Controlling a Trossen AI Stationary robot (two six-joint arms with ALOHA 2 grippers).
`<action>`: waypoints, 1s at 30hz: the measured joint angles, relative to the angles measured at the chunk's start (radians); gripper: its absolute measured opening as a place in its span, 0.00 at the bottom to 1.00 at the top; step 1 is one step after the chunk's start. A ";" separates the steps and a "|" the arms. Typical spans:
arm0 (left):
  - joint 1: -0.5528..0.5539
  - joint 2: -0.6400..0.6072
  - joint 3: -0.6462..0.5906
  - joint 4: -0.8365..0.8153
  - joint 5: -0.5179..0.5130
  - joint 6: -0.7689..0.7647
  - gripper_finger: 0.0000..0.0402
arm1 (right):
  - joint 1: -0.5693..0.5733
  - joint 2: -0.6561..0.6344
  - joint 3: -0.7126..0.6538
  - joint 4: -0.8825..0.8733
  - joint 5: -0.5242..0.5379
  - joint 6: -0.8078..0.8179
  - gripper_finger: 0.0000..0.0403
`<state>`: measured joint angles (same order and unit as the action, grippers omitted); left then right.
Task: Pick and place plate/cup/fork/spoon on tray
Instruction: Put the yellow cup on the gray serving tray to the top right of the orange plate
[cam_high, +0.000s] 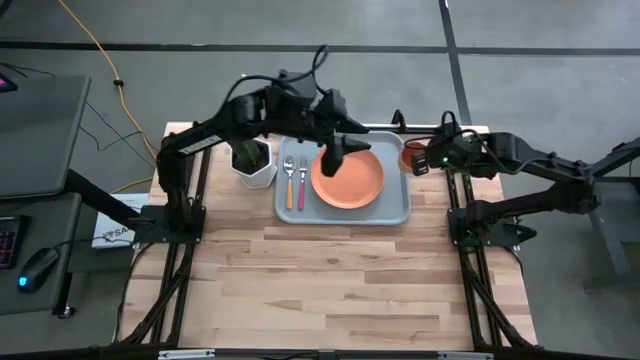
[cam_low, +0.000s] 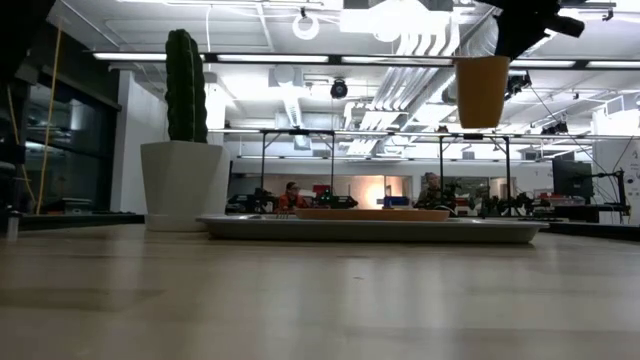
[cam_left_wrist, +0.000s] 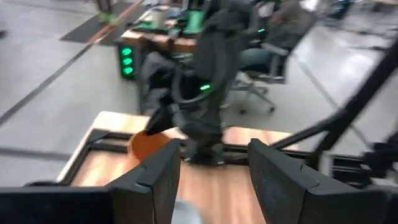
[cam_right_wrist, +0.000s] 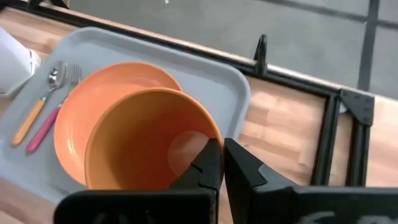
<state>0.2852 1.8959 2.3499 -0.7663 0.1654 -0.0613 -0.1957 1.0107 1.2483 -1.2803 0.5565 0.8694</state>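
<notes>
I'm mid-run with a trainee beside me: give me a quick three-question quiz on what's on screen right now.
1. True or false: the plate already lies on the tray.
2. Which item is off the tray, held in the air? A) the fork B) the spoon C) the cup
3. Fill in: the ____ gripper is shut on the cup's rim.

Key
1. True; the fork and spoon lie beside the plate on the tray.
2. C; the low view shows the cup hanging well above table level.
3. Right; the left gripper hovers open over the plate's edge.
</notes>
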 joint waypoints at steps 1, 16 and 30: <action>0.000 -0.010 -0.010 0.007 0.023 0.001 0.42 | -0.010 -0.020 -0.022 0.016 -0.018 -0.007 0.00; -0.039 -0.488 -0.930 0.833 0.106 -0.274 0.34 | -0.194 -0.151 -0.266 0.380 -0.235 -0.127 0.00; -0.080 -0.854 -1.208 0.969 0.026 -0.254 0.34 | -0.630 0.221 -0.212 0.537 -0.428 -0.400 0.00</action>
<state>0.2047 1.0423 1.1419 0.2029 0.1916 -0.3148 -0.8258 1.2319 1.0367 -0.7436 0.1283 0.4698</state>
